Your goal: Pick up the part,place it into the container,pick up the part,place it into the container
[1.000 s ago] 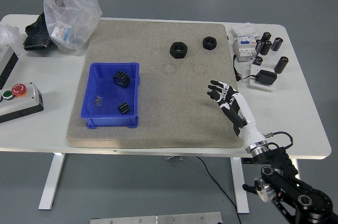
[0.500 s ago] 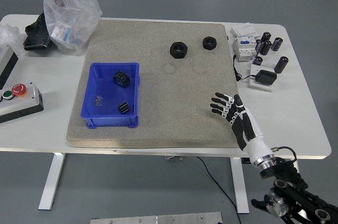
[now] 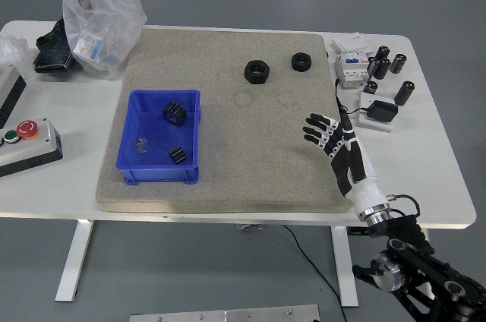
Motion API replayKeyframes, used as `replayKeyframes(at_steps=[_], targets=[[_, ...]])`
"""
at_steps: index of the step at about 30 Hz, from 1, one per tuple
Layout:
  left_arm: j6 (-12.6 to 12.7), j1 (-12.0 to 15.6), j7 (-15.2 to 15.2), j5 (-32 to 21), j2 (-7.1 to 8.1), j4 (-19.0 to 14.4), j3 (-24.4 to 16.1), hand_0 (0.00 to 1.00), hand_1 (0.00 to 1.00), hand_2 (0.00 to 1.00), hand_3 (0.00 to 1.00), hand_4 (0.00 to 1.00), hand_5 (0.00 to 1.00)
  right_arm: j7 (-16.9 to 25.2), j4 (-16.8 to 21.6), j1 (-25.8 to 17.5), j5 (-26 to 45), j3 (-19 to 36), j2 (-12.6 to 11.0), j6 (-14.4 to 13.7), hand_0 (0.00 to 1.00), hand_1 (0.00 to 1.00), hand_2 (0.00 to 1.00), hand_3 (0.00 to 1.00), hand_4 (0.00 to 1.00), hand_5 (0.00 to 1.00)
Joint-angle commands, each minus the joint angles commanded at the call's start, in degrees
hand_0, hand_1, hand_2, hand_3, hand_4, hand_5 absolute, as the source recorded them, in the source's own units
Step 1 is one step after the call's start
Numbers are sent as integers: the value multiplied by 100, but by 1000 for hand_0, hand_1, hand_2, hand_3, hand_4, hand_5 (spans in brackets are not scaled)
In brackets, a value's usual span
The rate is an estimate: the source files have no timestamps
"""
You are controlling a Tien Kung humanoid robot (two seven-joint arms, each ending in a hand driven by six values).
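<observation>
Two black hex nuts lie on the beige mat (image 3: 228, 162) at the back: a larger nut (image 3: 257, 71) and a smaller nut (image 3: 302, 61) to its right. A blue bin (image 3: 129, 140) at the mat's left holds two black gears (image 3: 175, 114) and a small metal bit. My right hand (image 3: 325, 134) hovers over the mat's right edge, fingers spread and holding nothing, well short of the nuts. The left arm is out of view.
A clear plastic bag (image 3: 100, 14) and a black object (image 3: 53, 48) sit at the back left. A control box with a red button (image 3: 27, 129) is at the left. Black cylinders (image 3: 389, 64), a white module (image 3: 351, 64) and a black adapter (image 3: 380, 112) crowd the right.
My right hand dropped back toward the near edge half a second ago, and has now come forward and up again, close to where it was at first. Nothing else moved.
</observation>
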Motion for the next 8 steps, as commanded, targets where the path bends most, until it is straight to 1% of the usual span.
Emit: replayKeyframes(at_steps=[4, 8], targets=[[0, -2, 14, 26, -5, 0, -33, 676, 622, 592, 632, 626, 231, -23, -150, 10, 256, -103, 15, 130, 766, 730, 753, 728, 959, 998], [-1, -9, 19, 44, -9, 0, -49, 676, 623, 593, 633, 626, 231, -45, -194, 3, 324, -114, 21, 178, 764, 728, 748, 722, 953, 998]])
